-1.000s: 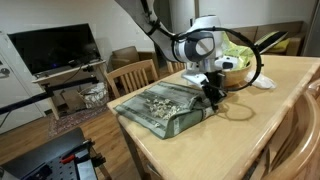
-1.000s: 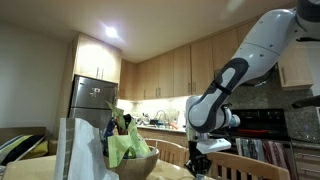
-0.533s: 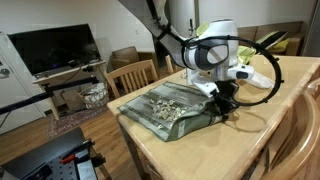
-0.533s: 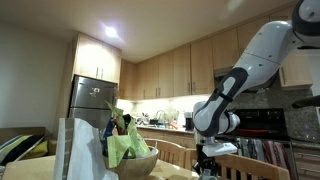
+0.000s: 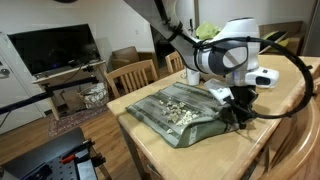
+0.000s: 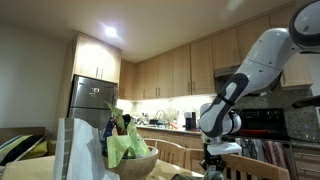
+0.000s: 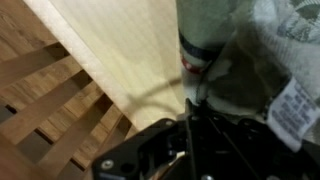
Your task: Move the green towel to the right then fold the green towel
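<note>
**A:** From this side, where's the green towel [image 5: 178, 108]?

**B:** It's spread flat on the table [image 5: 205, 158], by the edge nearest the wooden chair [image 5: 132, 76]. It's olive cloth with a pale speckled panel on top and darker green borders. Its long axis looks to run from that chair-side edge across towards the tool [image 5: 236, 113], though from this angle I wouldn't swear to it.

**A:** And the tool?

**B:** It's down at the towel's far end, clenched on the border there. The cloth bunches up a little where it's pinched.

**A:** What about the angle with the kitchen behind?

**B:** It's low and looks past a wooden bowl [image 6: 136, 166] with green bags in it. The white arm [image 6: 250, 75] curves down from the upper corner, and the tool [image 6: 216, 171] sits at the bottom edge of the picture. I can see just a bit of the towel and the jaws from here.

**A:** And the wrist view?

**B:** It's close and blurry. The dark tool [image 7: 200, 140] comes in from the bottom, closed on a rolled olive edge of the towel [image 7: 203, 25]. The speckled panel is off to the side and a white label [image 7: 291, 105] hangs out near it. The pale table [image 7: 110, 40] runs diagonally, with chair slats [image 7: 45, 100] beyond its edge.
</note>
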